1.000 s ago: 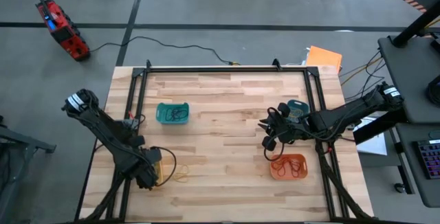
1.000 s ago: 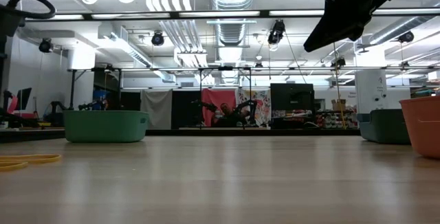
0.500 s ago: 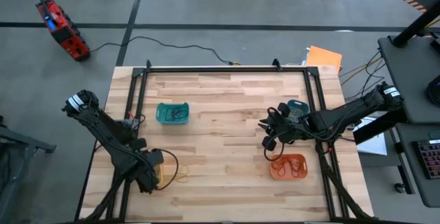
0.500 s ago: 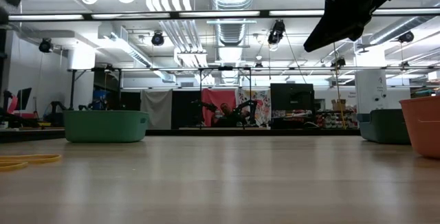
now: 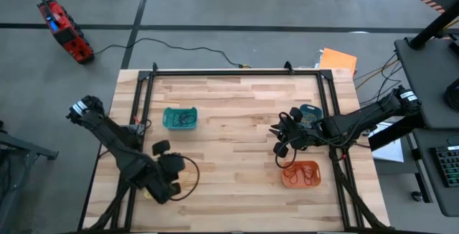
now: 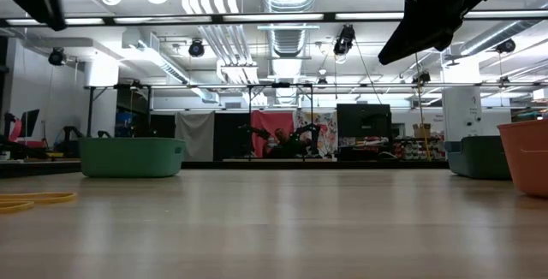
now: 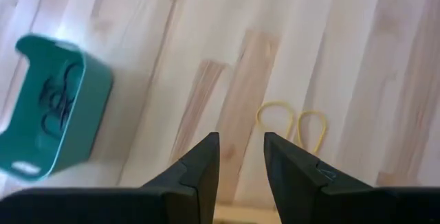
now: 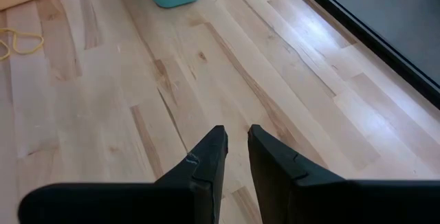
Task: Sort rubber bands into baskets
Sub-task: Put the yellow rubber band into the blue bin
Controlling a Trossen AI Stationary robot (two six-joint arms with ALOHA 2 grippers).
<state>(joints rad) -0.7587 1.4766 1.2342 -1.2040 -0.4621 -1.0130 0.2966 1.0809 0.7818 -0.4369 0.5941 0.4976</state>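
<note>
Left gripper (image 7: 240, 157) hangs over the table's 7 o'clock corner, fingers spread a little and holding nothing. A second ago it sat lower and farther left, at the table edge; since then the arm has swung inward and now covers the yellow rubber bands (image 7: 291, 126) from above, though its wrist camera sees them lying untouched ahead. No band has been picked up. Teal-green basket (image 5: 179, 118) stays at 10 o'clock, orange basket (image 5: 300, 174) at 4. Right gripper (image 8: 236, 152), narrowly parted and empty, has not moved.
</note>
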